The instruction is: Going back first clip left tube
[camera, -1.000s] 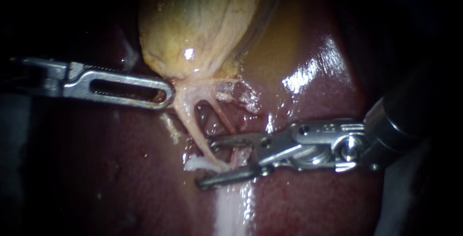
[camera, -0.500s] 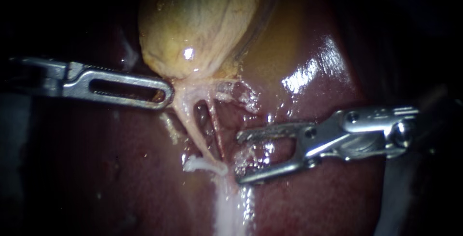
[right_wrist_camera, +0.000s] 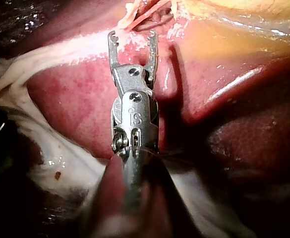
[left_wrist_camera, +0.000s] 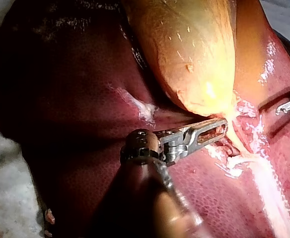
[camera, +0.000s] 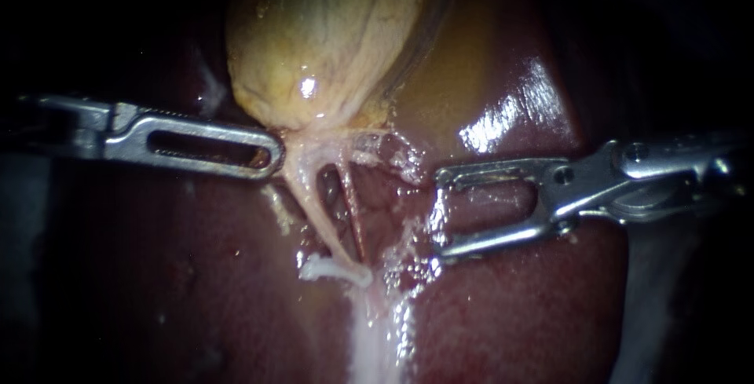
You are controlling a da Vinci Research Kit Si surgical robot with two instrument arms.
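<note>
Right tool [camera: 440, 213]: jaws spread wide, holding nothing (right of centre, apart from the tube).
Left tool [camera: 271, 155]: clenched on the gallbladder [camera: 330, 38] at its lower end, left of centre.
Left tube [camera: 312, 210]: pale, mid-frame between the tools, stretched taut over the liver [camera: 510, 305].

This is a surgical lab: the liver [left_wrist_camera: 75, 124] with its yellow gallbladder [left_wrist_camera: 194, 49] lies bare as a loose specimen, its edge ending on a pale covering [left_wrist_camera: 3, 188] beneath.
</note>
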